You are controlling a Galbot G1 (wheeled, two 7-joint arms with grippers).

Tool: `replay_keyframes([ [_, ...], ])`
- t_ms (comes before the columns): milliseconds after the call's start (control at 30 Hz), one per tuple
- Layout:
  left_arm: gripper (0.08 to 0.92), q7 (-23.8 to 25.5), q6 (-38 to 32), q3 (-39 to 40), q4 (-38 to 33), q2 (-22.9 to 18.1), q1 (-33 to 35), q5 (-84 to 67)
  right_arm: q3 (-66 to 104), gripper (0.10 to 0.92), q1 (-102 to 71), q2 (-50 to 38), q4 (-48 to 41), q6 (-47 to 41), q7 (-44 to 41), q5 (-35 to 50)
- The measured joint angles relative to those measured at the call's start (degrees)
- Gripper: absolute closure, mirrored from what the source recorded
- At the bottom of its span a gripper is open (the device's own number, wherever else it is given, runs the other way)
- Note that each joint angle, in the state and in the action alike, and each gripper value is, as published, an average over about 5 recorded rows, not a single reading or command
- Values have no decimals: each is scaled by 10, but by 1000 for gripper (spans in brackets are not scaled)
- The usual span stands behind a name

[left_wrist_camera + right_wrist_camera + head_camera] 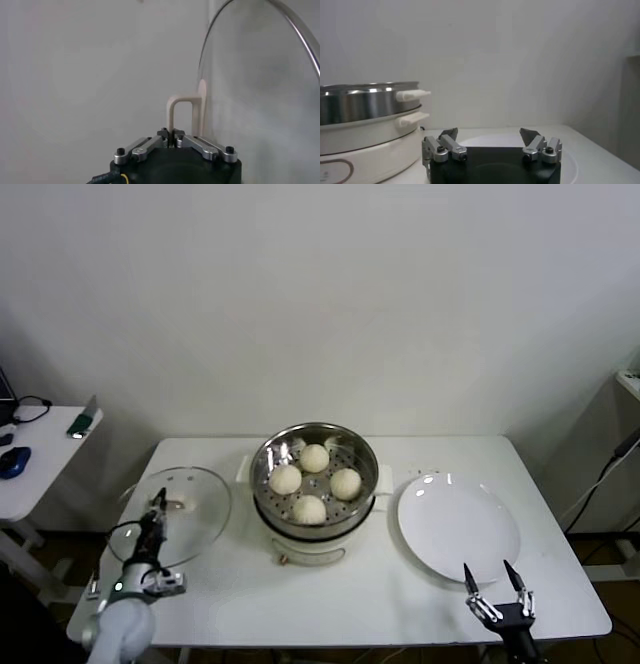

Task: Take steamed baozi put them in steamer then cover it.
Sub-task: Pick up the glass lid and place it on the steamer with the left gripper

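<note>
- No text, label, brand, number or sign can be read in any of the views.
- The steamer point(315, 484) has a small mark on the front of its cream-white base, facing the front edge of the table point(380, 604), but it is too small to make out.
- In the right wrist view, a thin brown oval outline shows on the steamer's base; no letters can be read in it.
</note>
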Motion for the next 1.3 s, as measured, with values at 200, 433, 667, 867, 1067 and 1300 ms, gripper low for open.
replay_keyframes([
  [200,856,61,76,11,-97,30,13,-61,-1,203,-1,1,1,0,0,-7],
  [433,856,125,172,39,-198,52,11,-95,1,203,1,4,8,-7,5,-17],
  [667,856,177,249,103,-255,39,-14,-65,9,203,8,1,20,-26,16,-26],
  [867,856,211,282,175,-273,-10,-39,-1,13,203,13,-1,27,-41,23,-28],
  [1067,856,236,297,242,-271,-73,-63,74,13,203,16,-5,26,-45,27,-27],
  [1300,856,252,306,305,-242,-143,-93,149,12,203,18,-10,20,-45,28,-21],
])
